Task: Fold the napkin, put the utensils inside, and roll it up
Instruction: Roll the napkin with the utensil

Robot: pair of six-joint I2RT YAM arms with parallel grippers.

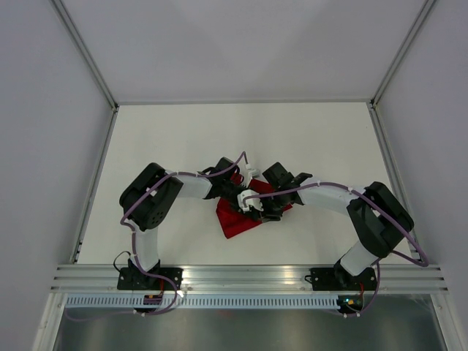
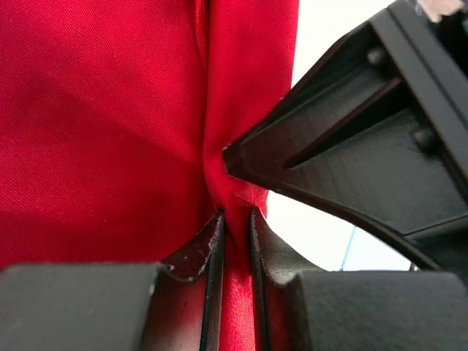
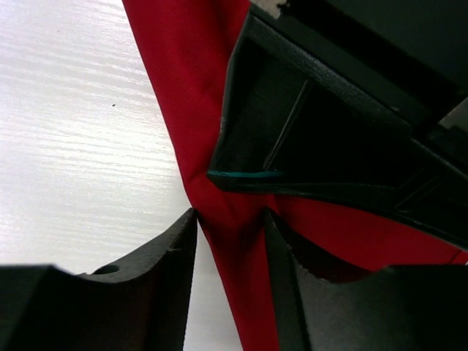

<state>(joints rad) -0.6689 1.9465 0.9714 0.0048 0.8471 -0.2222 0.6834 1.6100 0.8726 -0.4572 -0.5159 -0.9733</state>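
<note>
Napkin [image 1: 234, 221], deep-red cloth, bunched at mid-desk [image 1: 329, 139] beneath two meeting grippers.
Thin, slightly shiny fabric with a fine weave, drawn up into a narrow ridge. From above both arms cover much of its outline, and the wrist views cut off its edges. Left gripper [image 2: 235, 216] is nearly closed, pinching the ridge between its fingers. Right gripper [image 3: 228, 216] is about half open, straddling the same ridge just beside it; cannot tell whether it grips.
</note>
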